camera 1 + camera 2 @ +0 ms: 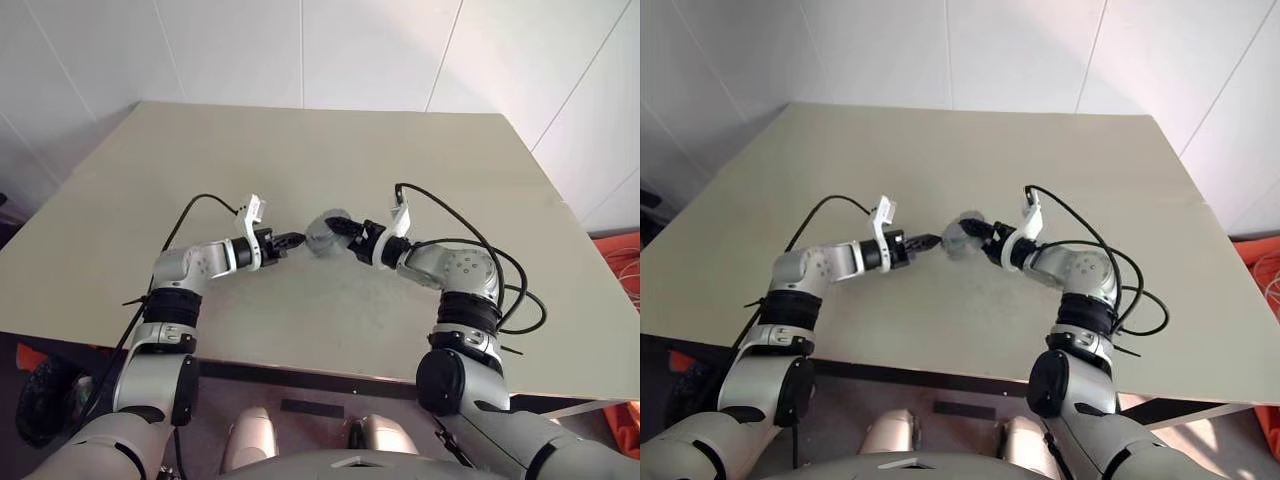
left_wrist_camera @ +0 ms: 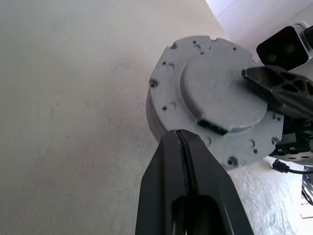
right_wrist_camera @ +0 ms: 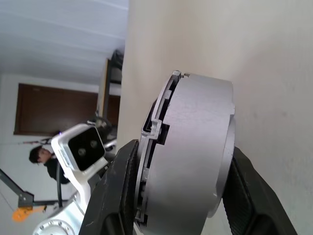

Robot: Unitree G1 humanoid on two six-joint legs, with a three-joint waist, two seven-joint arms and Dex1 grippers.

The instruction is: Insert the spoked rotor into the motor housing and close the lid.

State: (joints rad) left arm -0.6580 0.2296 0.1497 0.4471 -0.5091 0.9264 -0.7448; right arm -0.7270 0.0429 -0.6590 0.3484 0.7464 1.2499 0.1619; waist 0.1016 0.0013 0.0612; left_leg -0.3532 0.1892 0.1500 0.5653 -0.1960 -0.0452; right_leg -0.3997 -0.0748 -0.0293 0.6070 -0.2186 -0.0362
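my right gripper is squeezing the motor housing with the lid on it, held up over the middle of the table. my left gripper is clenched tight, empty, just left of it. i think a bump from that tip could knock the housing loose and drop it.

A pale grey motor housing, its flat face dotted with small dark holes and a dark slot, is seen against a plain beige table. Its silver-grey side wall is flanked by glossy black fingers. Black cables are set against the beige table top.
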